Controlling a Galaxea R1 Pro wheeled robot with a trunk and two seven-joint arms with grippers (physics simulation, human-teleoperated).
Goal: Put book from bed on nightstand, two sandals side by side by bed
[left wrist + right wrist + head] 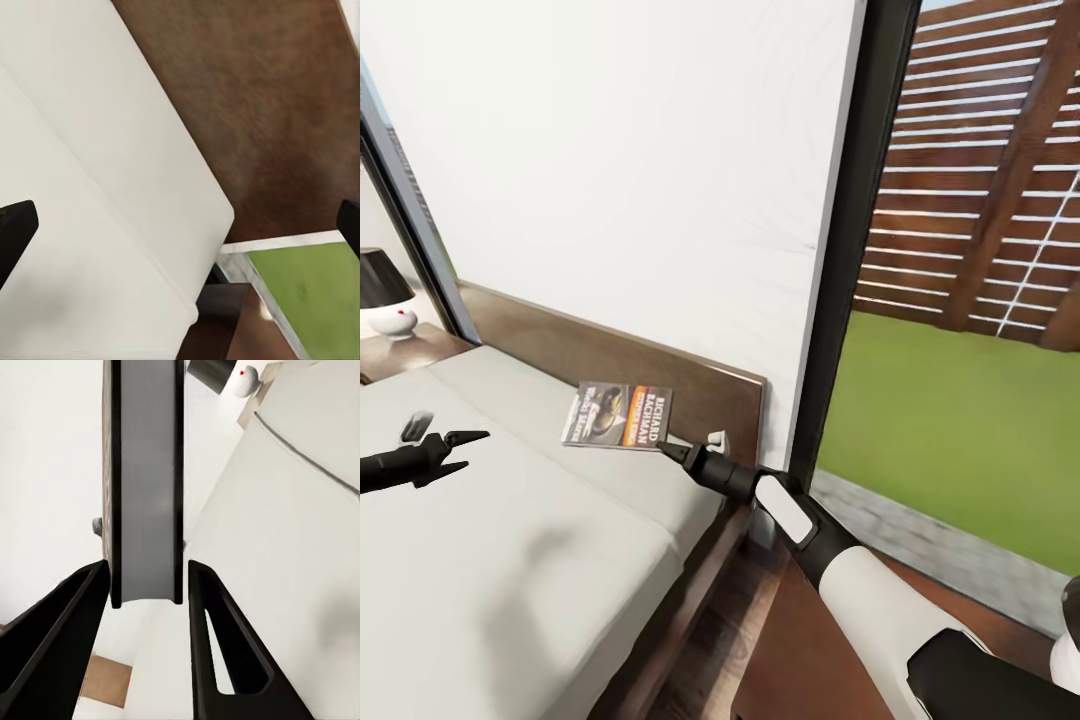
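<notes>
Head view: one book (617, 415) clamped by right gripper (665, 447), left gripper (465, 448) spread.

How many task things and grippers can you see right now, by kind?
Book: 1, held at its edge by the right gripper
Bed: 1
Nightstands: 2, each with a lamp on it
Grippers: 2, counting the left gripper open over the mattress
Total: 6, lamps not counted
</notes>
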